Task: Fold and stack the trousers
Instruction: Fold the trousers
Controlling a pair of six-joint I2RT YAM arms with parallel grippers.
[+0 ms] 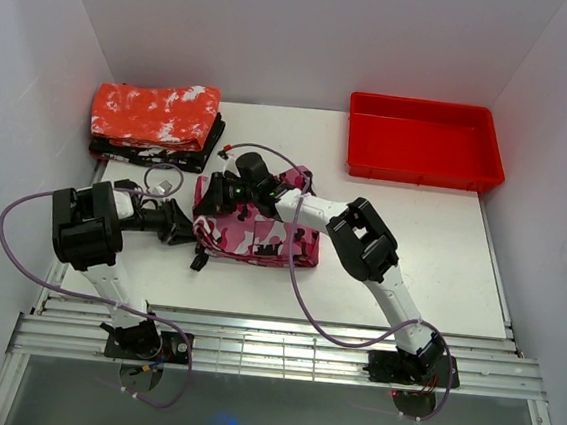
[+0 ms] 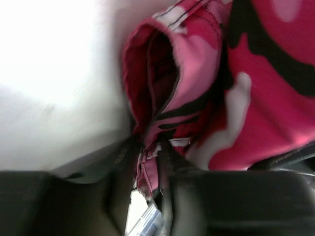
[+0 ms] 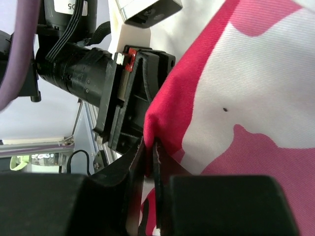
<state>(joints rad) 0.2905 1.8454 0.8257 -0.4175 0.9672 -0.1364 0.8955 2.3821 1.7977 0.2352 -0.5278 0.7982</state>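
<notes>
The pink camouflage trousers (image 1: 262, 229) lie folded in a bundle at the middle left of the table. My left gripper (image 1: 184, 225) is partly open at the bundle's left edge; in the left wrist view a seam of the trousers (image 2: 192, 73) lies between my fingers (image 2: 147, 167). My right gripper (image 1: 220, 192) reaches across to the bundle's upper left corner and is shut on a fold of the trousers (image 3: 236, 98), held between its tips (image 3: 150, 152). The two grippers are close together.
A folded red cloth with white speckles (image 1: 157, 115) lies on dark folded cloth at the back left. A red tray (image 1: 423, 141) stands at the back right. The left arm's body (image 3: 83, 73) fills the right wrist view's left side.
</notes>
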